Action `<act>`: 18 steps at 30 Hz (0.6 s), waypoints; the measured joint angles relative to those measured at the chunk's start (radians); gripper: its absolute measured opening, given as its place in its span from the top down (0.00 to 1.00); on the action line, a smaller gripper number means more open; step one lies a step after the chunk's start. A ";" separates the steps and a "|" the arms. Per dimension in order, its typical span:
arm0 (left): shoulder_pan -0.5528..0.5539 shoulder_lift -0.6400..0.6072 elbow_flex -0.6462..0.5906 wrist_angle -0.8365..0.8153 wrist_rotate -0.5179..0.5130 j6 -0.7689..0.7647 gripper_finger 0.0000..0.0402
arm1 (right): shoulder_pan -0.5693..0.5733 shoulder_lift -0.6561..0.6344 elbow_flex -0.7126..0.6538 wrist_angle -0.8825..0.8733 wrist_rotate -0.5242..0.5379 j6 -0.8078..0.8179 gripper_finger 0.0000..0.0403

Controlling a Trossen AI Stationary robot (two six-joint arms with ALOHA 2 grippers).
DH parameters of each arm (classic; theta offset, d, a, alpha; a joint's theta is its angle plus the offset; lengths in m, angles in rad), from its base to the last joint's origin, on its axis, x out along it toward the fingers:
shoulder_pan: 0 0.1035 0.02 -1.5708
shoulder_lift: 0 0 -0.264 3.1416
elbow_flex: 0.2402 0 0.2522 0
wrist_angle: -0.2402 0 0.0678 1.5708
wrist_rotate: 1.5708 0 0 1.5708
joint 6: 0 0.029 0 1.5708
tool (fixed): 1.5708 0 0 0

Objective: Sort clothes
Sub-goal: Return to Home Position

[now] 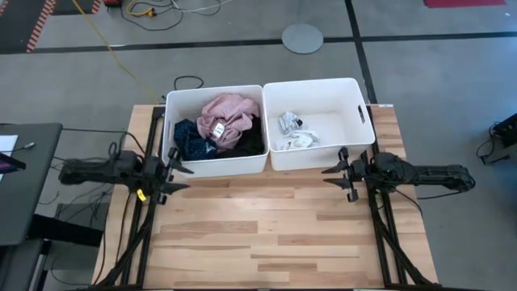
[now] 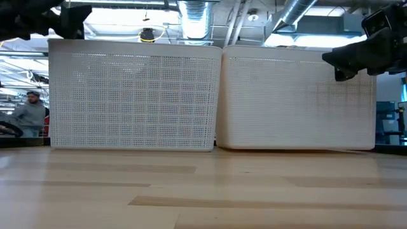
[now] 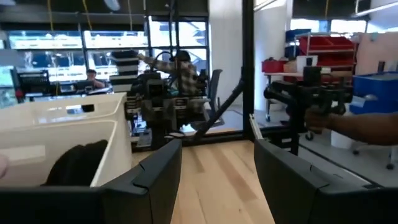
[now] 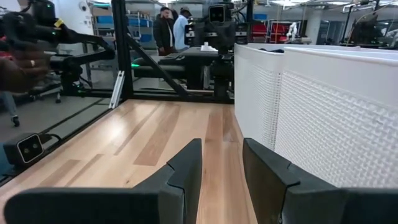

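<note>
Left end effector (image 1: 178,175): fingers spread wide and empty, with only bare wood in the gap in its wrist view. It hangs level above the surface (image 1: 266,234), just off the front left corner of the left bin (image 1: 214,166).

Right end effector (image 1: 336,173): fingers apart with a narrower gap, also empty. It sits just beside the front right corner of the right bin (image 1: 319,159), whose mesh wall runs close alongside in its wrist view.

Clothes: the pink garment (image 1: 230,115) lies on top in the left bin. The dark navy patterned garment (image 1: 191,139) is on one side of it and the black garment (image 1: 252,144) on the other. The socks (image 1: 294,133), white and grey, lie in the right bin. No fabric shows on the wood or over a rim, so the sorting looks finished and only shifting the left bin and then parking the arms remain.

For the retreat:
- You need not close either end effector, since nothing is carried.
- Draw each arm straight back along its own side of the surface, away from the bins.
- Watch the right fingers, which are nearest to a wall.
- Hold height level and do not dip toward the wood.
- People stand beyond the surface, so go slowly.
</note>
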 joint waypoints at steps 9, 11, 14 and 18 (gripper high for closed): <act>-0.183 0.096 -0.001 0.074 0.052 0.022 0.51 | 0.000 0.000 0.000 0.001 -0.002 0.006 0.67; -0.209 0.117 0.001 0.081 0.046 0.020 0.51 | 0.000 0.000 0.000 0.001 -0.003 0.006 0.67; -0.242 0.128 0.001 0.103 0.036 0.040 0.51 | 0.000 0.000 0.000 0.002 -0.003 0.006 0.67; -0.267 0.129 0.036 0.139 0.096 0.081 0.51 | 0.000 0.000 -0.001 0.003 -0.004 0.019 0.67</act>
